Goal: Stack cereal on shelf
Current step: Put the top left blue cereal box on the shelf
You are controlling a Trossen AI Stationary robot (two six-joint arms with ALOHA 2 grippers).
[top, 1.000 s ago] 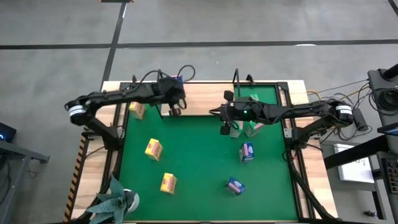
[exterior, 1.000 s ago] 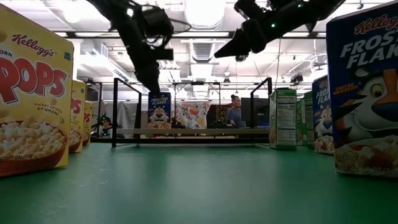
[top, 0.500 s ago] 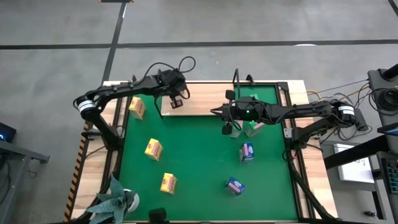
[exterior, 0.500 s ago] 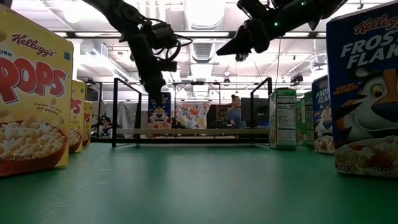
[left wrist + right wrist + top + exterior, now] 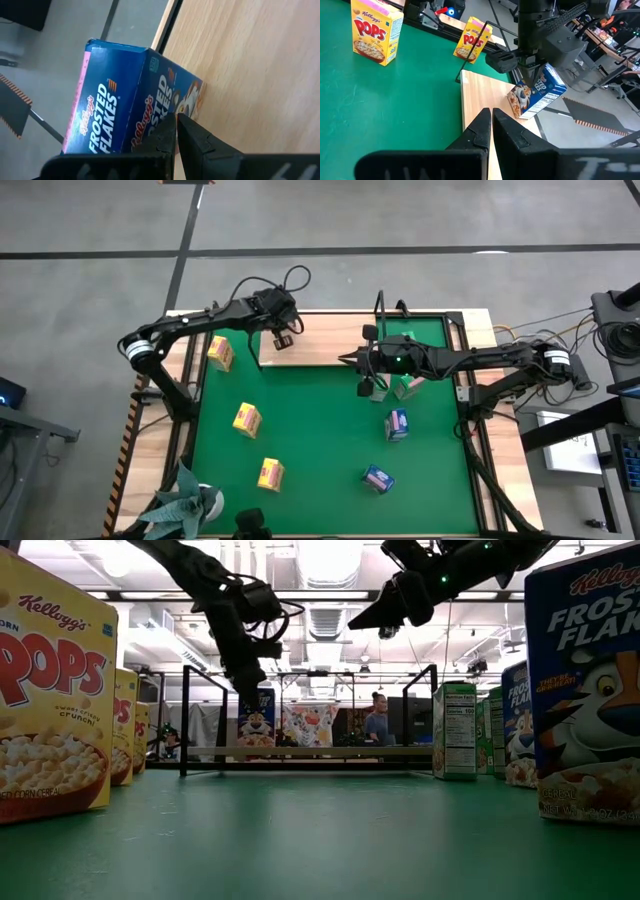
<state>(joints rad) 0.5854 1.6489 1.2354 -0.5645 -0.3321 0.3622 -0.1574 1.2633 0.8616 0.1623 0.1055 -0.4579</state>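
Blue is the colour of the cereal box (image 5: 537, 96) that the left pincer (image 5: 281, 340) touches at the far left end of the wooden shelf (image 5: 320, 350). In the right wrist view the box leans over with its bottom edge on the board; it is hard to tell if it rests there with all its weight. The left wrist view shows the same box close up beside the light wood. The right pincer (image 5: 345, 359) hangs above the green mat (image 5: 320, 440), near the front edge of the shelf, with its two fingers pressed together and nothing between them. Under that arm, two green boxes (image 5: 402, 387) stand close together by the right end of the shelf. Nearer the front of the surface are two more blue boxes (image 5: 397, 424), both standing. On the left side are three yellow boxes (image 5: 247, 419), spread well apart, one of them by the left edge near the shelf. A person (image 5: 377, 718) shows in the room far behind the shelf.
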